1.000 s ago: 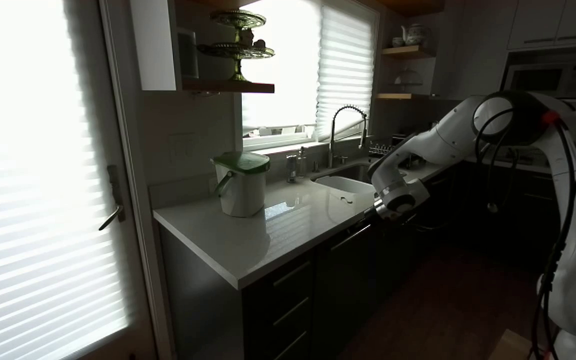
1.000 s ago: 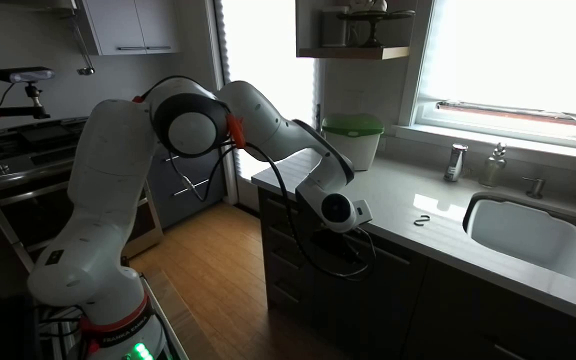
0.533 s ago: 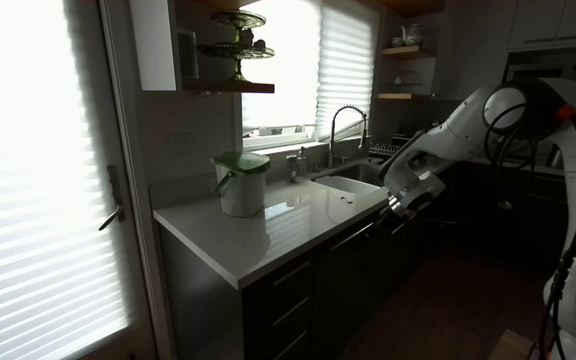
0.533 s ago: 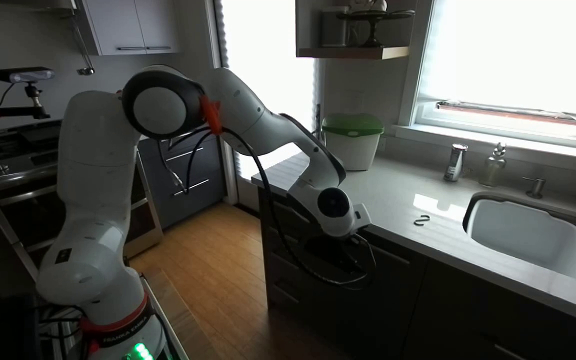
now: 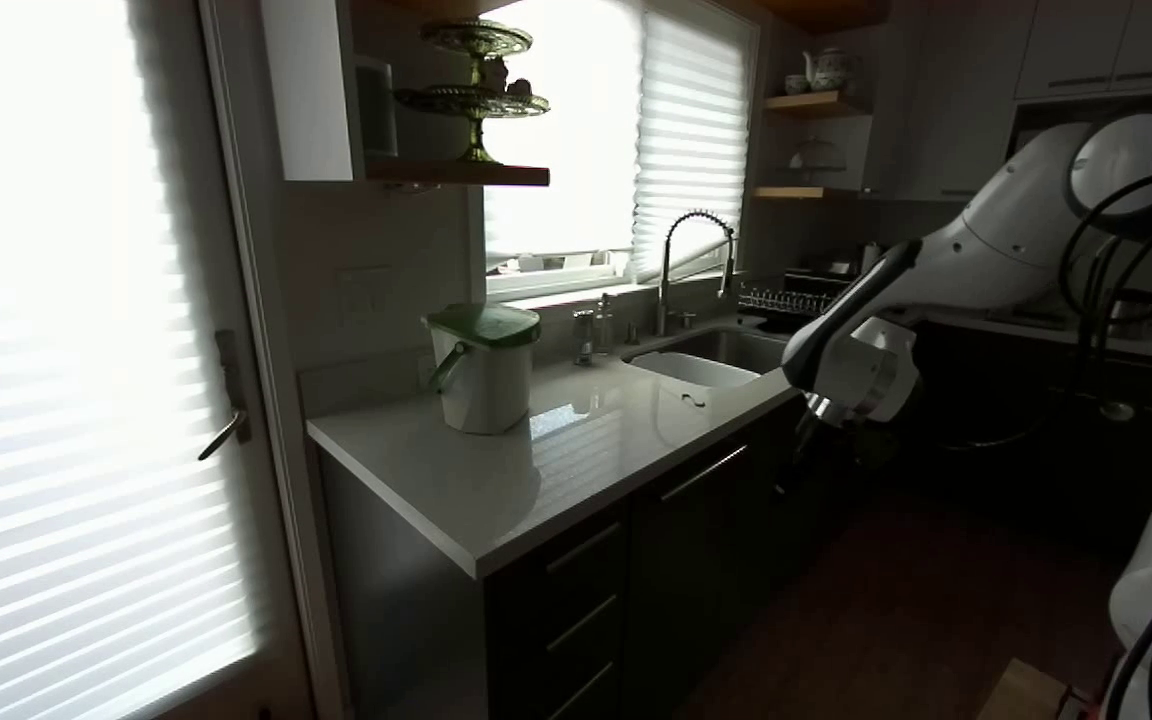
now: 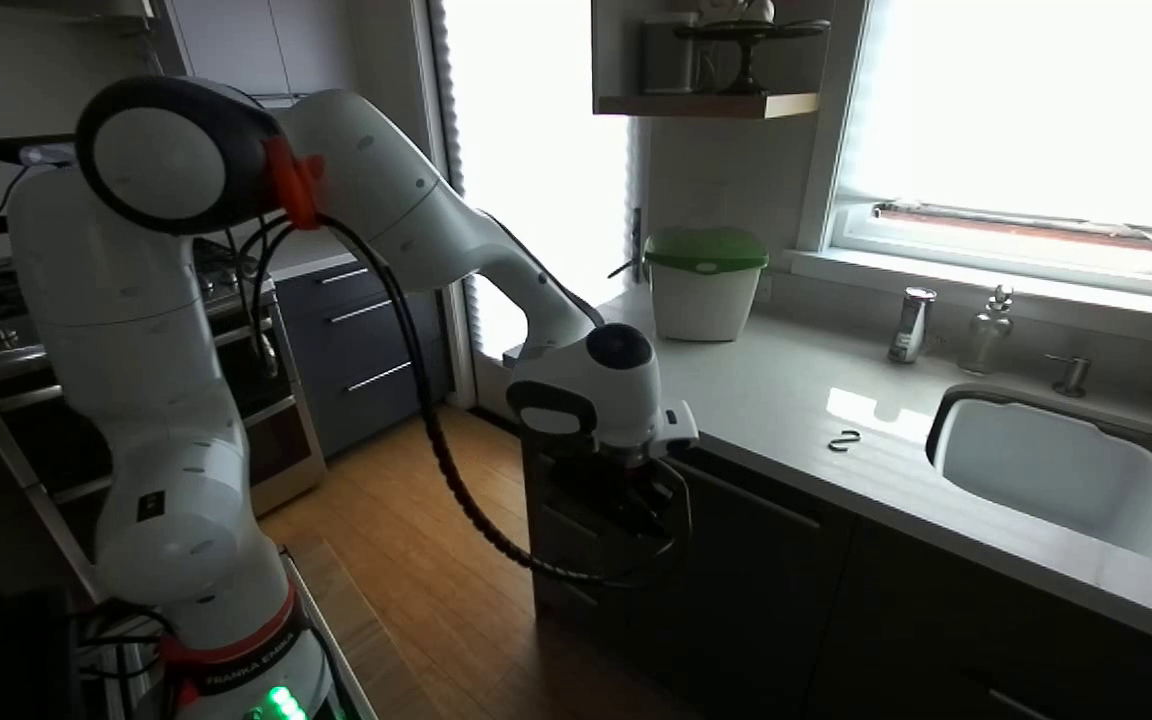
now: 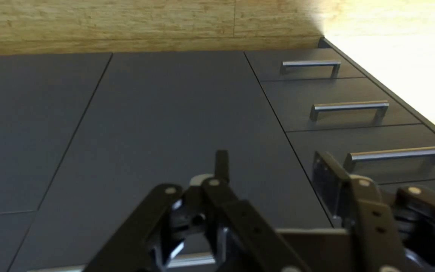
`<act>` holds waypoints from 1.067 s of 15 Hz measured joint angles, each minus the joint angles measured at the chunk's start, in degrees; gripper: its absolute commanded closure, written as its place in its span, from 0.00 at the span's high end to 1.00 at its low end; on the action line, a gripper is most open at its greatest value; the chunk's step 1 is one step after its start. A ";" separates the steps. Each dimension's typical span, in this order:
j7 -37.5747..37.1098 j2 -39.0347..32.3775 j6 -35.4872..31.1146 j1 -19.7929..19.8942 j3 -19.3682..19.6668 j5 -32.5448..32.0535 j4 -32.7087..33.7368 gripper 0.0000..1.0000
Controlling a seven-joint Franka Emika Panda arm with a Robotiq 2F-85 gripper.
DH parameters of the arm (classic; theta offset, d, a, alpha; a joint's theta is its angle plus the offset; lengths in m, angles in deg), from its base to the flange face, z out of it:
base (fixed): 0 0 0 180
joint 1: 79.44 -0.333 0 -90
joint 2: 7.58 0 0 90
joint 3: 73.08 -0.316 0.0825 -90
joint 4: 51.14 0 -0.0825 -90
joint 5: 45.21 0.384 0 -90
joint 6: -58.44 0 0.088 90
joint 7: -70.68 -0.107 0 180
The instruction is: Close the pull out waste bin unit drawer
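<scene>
Tall dark-grey flat drawer front (image 7: pixel 179 132): smooth, matt. Slim silver bar handles (image 7: pixel 397 153): satin metal. White slab surface (image 6: pixel 786 390): glossy, stone-like, throws reflections. White tapered bucket (image 6: pixel 701 308) with green lid (image 6: pixel 706 248): smooth, plastic-looking. Tan plank floor (image 7: pixel 127 22): wood grain. Black two-fingered hand (image 7: pixel 273 172): mostly matt.

A kitchen, with sink (image 5: pixel 754 350) and stove (image 6: pixel 31 425).
</scene>
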 measured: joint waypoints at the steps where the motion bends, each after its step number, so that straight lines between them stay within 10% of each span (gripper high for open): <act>1: -4.67 1.73 0.03 0.03 0.60 -4.81 -1.01 0.98; 6: -22.22 12.08 12.09 0.61 3.06 -23.53 -0.81 1.00; 16: -32.15 26.50 29.47 1.87 6.04 -29.26 1.01 1.00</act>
